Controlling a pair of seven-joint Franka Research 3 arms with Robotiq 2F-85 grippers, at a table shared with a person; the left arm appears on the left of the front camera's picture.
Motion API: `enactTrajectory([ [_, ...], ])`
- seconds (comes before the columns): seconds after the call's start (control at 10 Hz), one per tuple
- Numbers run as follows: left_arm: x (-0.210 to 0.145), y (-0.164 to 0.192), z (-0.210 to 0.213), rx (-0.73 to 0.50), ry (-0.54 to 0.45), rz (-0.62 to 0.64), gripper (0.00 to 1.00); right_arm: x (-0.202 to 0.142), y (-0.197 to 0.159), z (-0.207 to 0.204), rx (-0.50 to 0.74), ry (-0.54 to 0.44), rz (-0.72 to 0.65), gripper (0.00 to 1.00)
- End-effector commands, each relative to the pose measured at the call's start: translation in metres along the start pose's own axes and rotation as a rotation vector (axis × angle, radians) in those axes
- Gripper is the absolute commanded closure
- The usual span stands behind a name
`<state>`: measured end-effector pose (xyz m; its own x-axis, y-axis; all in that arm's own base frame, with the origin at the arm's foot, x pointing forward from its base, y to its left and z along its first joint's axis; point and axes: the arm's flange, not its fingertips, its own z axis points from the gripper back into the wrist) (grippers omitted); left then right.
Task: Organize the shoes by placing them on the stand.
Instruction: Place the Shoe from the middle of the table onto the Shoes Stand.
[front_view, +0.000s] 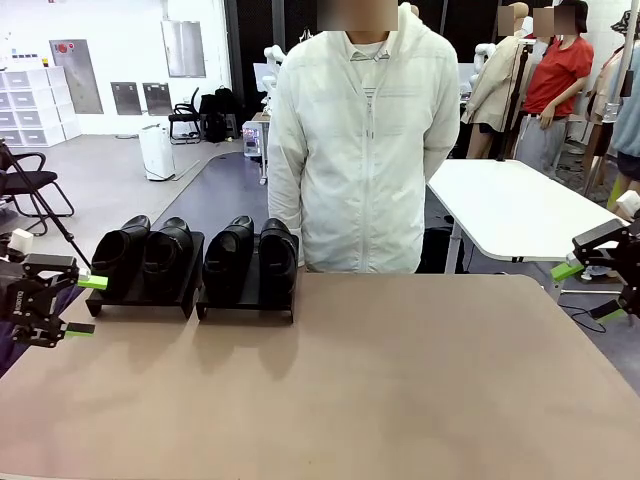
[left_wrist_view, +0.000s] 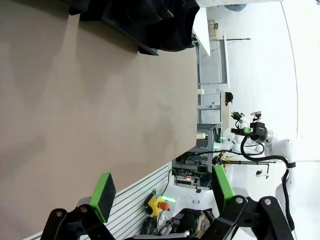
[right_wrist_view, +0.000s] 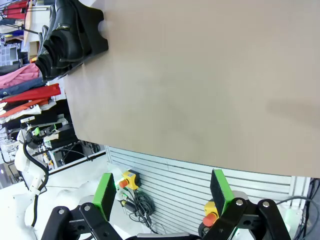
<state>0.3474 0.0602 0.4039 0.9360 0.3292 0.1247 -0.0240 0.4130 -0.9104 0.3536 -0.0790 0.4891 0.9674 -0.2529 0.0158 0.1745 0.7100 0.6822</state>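
All four shoes (front_view: 195, 252) are seated in pairs on the stand (front_view: 245, 296). Left gripper (front_view: 82, 305) beside the stand and right gripper (front_view: 585, 290) well away: jaws fully spread, nothing held. Glossy leather is judged slippery, fairly stiff; best gripped at the collar.

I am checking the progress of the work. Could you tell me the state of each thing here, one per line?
shoes: all four on the stand, in two pairs, upright
stand: on the table's far left, both platforms full
left claw: open, holding nothing
right claw: open, holding nothing
table: bare in the middle
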Motion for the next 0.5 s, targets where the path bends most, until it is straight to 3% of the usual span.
enactTrajectory([
  [0.0, -0.0007, -0.0045, 0.0031, 0.001, 0.009, 0.008, 0.00, 0.0016, 0.0029, 0.0014, 0.034, -0.005, 0.005, 0.00],
  [0.4, -0.0007, -0.0045, 0.0031, 0.001, 0.009, 0.008, 0.00, 0.0016, 0.0029, 0.0014, 0.034, -0.005, 0.005, 0.00],
])
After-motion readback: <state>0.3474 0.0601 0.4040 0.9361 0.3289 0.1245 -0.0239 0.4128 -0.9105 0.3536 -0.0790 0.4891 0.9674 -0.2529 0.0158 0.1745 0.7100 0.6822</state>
